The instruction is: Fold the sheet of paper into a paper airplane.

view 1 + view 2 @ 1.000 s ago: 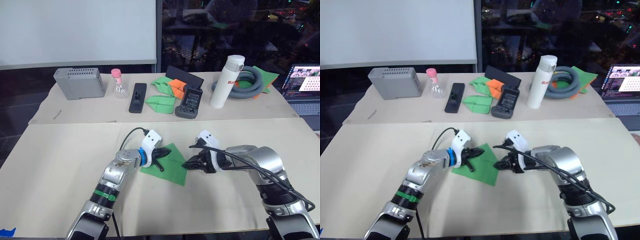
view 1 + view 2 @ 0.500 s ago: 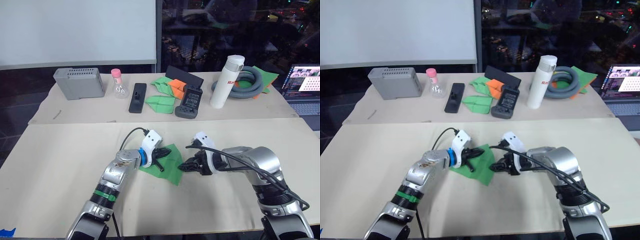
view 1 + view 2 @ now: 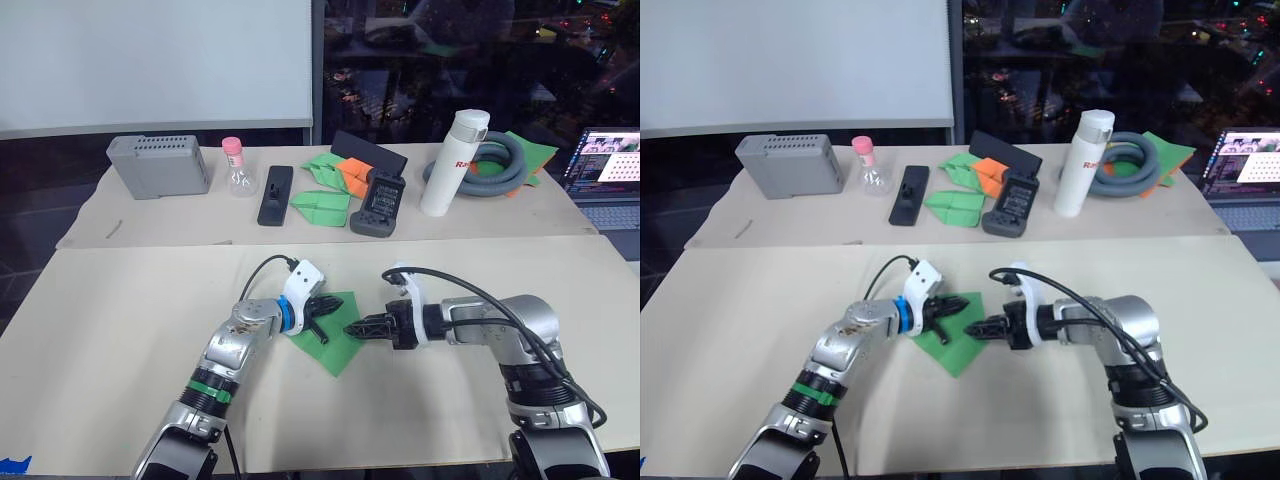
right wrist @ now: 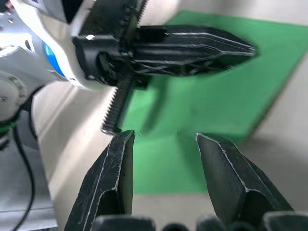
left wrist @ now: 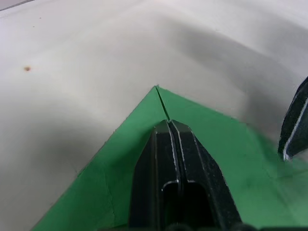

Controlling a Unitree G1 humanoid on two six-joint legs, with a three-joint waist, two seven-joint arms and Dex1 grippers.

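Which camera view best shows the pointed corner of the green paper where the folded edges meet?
The left wrist view: the sheet of paper fills about the lower half of the frame, its pointed corner and centre seam sharp ahead of the shut left hand. The eye views show the whole sheet small between both hands. The right wrist view shows its far edge beyond the open right hand.

Head stereo above; wrist cameras close

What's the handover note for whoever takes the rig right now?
Left end effector: shut, fingers pressed together on the sheet of paper.
Right end effector: open, at the sheet's right edge, facing the left one.
Sheet lies on the near table, partly folded over, one corner pointed.
Done: some first folds only.
Left: all the dart shaping; no paper airplane yet.
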